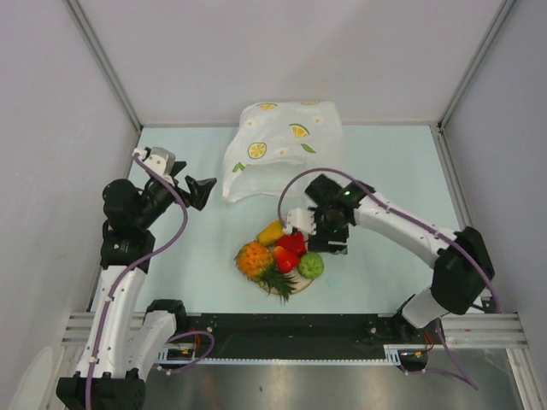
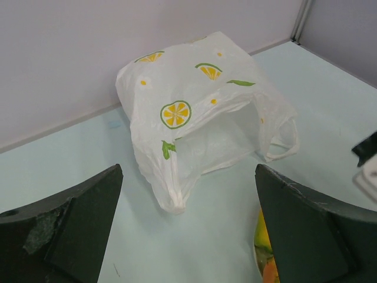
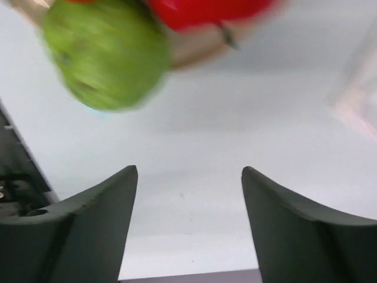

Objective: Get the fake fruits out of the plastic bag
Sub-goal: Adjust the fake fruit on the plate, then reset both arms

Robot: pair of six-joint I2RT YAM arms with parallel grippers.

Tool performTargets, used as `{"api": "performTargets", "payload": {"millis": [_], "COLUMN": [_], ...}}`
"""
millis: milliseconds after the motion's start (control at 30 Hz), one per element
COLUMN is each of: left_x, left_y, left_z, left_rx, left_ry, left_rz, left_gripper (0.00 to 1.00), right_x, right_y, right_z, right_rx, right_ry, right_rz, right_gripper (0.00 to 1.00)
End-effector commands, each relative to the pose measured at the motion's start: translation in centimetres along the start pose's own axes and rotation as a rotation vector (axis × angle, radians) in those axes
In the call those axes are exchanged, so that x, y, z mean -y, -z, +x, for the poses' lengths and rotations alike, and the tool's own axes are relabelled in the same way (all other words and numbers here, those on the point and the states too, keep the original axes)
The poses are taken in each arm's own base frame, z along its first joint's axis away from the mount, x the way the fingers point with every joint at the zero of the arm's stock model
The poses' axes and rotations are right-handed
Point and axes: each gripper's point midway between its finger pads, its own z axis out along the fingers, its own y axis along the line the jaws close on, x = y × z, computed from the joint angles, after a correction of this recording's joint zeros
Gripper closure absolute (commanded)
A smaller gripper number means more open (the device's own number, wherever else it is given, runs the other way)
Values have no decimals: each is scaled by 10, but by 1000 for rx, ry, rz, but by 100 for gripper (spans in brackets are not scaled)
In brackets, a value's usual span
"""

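The fake fruits lie together on a round beige plate [image 1: 298, 284] in front of the arms: an orange pineapple [image 1: 254, 259] with green leaves, a yellow mango [image 1: 271, 232], two red pieces [image 1: 290, 248] and a green piece [image 1: 311, 266]. The plastic bag [image 1: 282, 149], white with lemon prints, stands behind them with its mouth facing the front [image 2: 200, 112]. My right gripper [image 1: 332, 245] hovers just right of the red and green pieces, open with nothing between its fingers [image 3: 189, 171]; the green piece [image 3: 106, 59] and a red piece [image 3: 206, 12] show blurred ahead. My left gripper [image 1: 205, 192] is open and empty [image 2: 188, 224], left of the bag.
Grey walls close in the light blue table on the left, back and right. A black and metal rail [image 1: 291, 326] carrying the arm bases runs along the near edge. The plate's edge and the mango [image 2: 263, 239] peek in beside my left gripper's right finger.
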Motion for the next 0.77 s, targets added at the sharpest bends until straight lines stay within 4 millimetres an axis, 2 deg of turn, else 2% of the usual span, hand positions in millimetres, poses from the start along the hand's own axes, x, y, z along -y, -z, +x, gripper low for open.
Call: {"api": "performTargets", "payload": {"millis": [0, 33, 67, 100, 167, 200, 333, 433, 600, 667, 733], "left_x": [-16, -18, -20, -21, -23, -24, -26, -30, -37, -45, -56], "left_y": [-1, -2, -2, -3, -5, -6, -8, -10, -10, -13, -16], "left_z": [1, 3, 3, 5, 8, 9, 16, 31, 71, 80, 91], "left_rx": [-23, -32, -45, -58, -85, -92, -132, -159, -221, -237, -269], "left_ry": [-12, -17, -17, -30, -25, -28, -13, 22, 174, 179, 210], "left_rz": [-73, -78, -80, -82, -82, -80, -79, -100, -180, -210, -268], "left_gripper": [0, 0, 0, 0, 0, 0, 0, 0, 0, 0, 0], "right_x": [64, 76, 91, 109, 124, 135, 146, 145, 131, 133, 144], "right_y": [55, 70, 81, 96, 118, 133, 161, 178, 198, 198, 199], "right_z": [31, 39, 57, 64, 79, 98, 120, 128, 121, 124, 136], "right_rx": [109, 148, 178, 231, 305, 334, 452, 547, 621, 609, 581], "right_ry": [-274, -347, -485, -570, -754, -846, -1093, -1272, -1328, -1336, -1355], "right_rz": [304, 367, 427, 500, 573, 623, 723, 763, 771, 778, 847], "right_gripper": [17, 8, 4, 1, 0, 0, 0, 0, 0, 0, 0]}}
